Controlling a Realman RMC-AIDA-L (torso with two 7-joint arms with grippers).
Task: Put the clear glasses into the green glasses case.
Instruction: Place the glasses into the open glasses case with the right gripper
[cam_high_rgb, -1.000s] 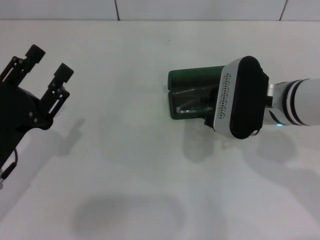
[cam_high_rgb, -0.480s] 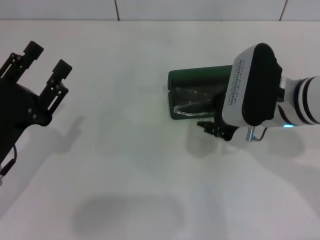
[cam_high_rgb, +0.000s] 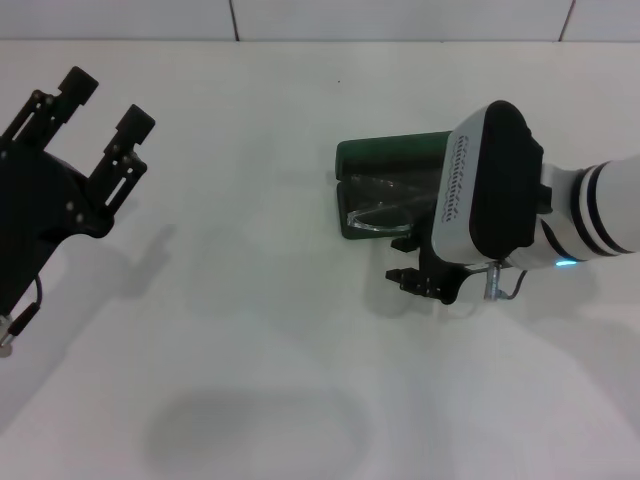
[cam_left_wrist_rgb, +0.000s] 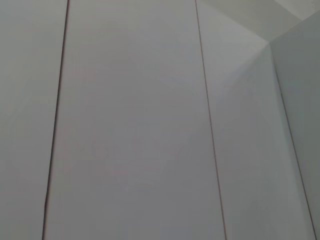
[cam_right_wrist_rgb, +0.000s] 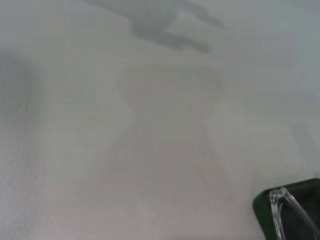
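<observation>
The green glasses case (cam_high_rgb: 385, 157) lies open right of the table's middle, lid toward the back. The clear glasses (cam_high_rgb: 380, 207) rest inside its dark tray. One corner of the case (cam_right_wrist_rgb: 262, 207) and a clear glasses arm (cam_right_wrist_rgb: 278, 212) show in the right wrist view. My right gripper (cam_high_rgb: 403, 261) hovers just in front of the case's near edge, open, with nothing between its fingers. Its white wrist housing covers the case's right end. My left gripper (cam_high_rgb: 104, 103) is raised at the far left, open and empty, far from the case.
The white table (cam_high_rgb: 250, 300) stretches around the case, with a tiled wall (cam_high_rgb: 400, 18) behind it. The left wrist view holds only grey wall panels (cam_left_wrist_rgb: 130, 125). Soft arm shadows (cam_high_rgb: 260, 430) fall on the table's front.
My right gripper has drawn back from over the case toward the table's front, uncovering the glasses lying in the tray. The left gripper shifted slightly.
</observation>
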